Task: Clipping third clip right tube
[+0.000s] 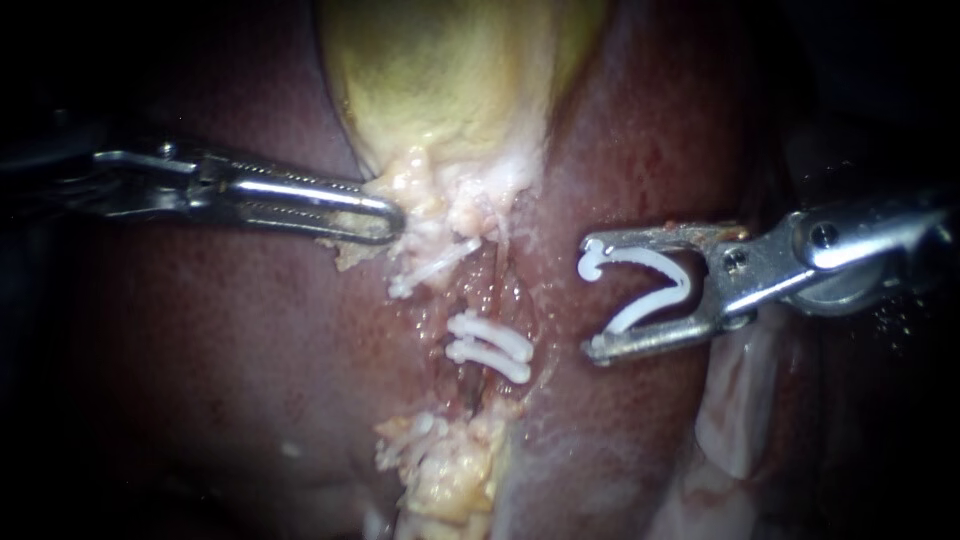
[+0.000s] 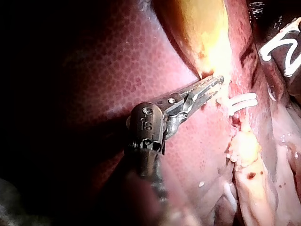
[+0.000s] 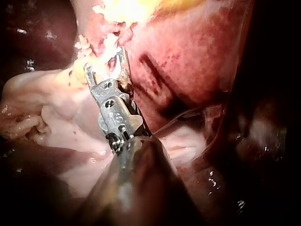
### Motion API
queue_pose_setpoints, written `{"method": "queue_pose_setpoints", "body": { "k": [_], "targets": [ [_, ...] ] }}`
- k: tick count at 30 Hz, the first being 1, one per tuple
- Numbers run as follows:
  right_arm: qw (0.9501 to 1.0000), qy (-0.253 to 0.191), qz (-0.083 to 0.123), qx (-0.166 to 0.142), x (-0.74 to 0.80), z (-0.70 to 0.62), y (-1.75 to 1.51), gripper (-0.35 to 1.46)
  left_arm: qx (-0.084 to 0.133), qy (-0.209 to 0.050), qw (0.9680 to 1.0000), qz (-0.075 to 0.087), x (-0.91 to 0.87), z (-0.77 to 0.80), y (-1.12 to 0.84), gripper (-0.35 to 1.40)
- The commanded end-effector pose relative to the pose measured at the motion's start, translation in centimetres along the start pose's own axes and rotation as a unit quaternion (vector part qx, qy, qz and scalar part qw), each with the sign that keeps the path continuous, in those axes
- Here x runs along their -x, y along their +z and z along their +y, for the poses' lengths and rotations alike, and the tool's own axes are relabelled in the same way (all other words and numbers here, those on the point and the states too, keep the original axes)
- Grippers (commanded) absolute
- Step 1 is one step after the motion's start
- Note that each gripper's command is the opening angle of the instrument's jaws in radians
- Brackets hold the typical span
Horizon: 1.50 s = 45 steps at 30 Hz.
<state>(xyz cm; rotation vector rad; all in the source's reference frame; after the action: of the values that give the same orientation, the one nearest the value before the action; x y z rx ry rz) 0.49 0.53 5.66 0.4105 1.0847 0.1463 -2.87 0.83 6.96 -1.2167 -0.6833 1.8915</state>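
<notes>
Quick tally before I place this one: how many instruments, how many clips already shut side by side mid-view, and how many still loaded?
Instruments: 2, left instrument and right instrument.
Shut clips, side by side: 2, upper clip and lower clip.
Open clip carried by the right instrument: 1.
Total: 5.

Two instruments are working here: the left instrument (image 1: 388, 218) and the right instrument (image 1: 591, 297). One gallbladder (image 1: 450, 80) is sitting against one liver (image 1: 200, 350). Four white clips are showing. Three are lying shut below the gallbladder, a single clip (image 1: 432, 268) nearest it and a pair of clips (image 1: 490, 345) further down. One open clip (image 1: 645, 290) is riding in the right instrument, below the gallbladder and off to its right.
</notes>
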Motion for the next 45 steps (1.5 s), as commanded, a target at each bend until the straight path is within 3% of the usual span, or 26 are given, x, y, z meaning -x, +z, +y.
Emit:
{"method": "queue_pose_setpoints", "body": {
  "k": [1, 10, 22, 33, 45],
  "targets": [
    [1.0, 0.0, 0.0, 0.0, -0.01, -0.01, 0.0, 0.49, 0.0, 0.0, 1.0, 0.0, 0.0, 0.01, -0.01, -0.35],
    [1.0, 0.0, 0.0, 0.0, -0.02, -0.03, 0.0, 0.49, -0.006, 0.0, 1.0, 0.001, -0.16, 0.15, -0.38, -0.35],
    [1.0, 0.0, 0.0, 0.0, -0.02, -0.03, 0.0, 0.49, -0.011, 0.018, 0.9989, 0.042, -0.66, 0.3, -0.89, -0.35],
    [1.0, 0.003, 0.0, 0.001, -0.07, -0.07, 0.03, 0.48, -0.013, 0.027, 0.9985, 0.047, -0.73, 0.43, -0.97, -0.35],
    [0.9965, 0.08, 0.02, -0.009, -0.05, -0.1, 0.37, 0.49, -0.015, 0.026, 0.9984, 0.047, -0.72, 0.48, -0.97, -0.35]
  ]
}}
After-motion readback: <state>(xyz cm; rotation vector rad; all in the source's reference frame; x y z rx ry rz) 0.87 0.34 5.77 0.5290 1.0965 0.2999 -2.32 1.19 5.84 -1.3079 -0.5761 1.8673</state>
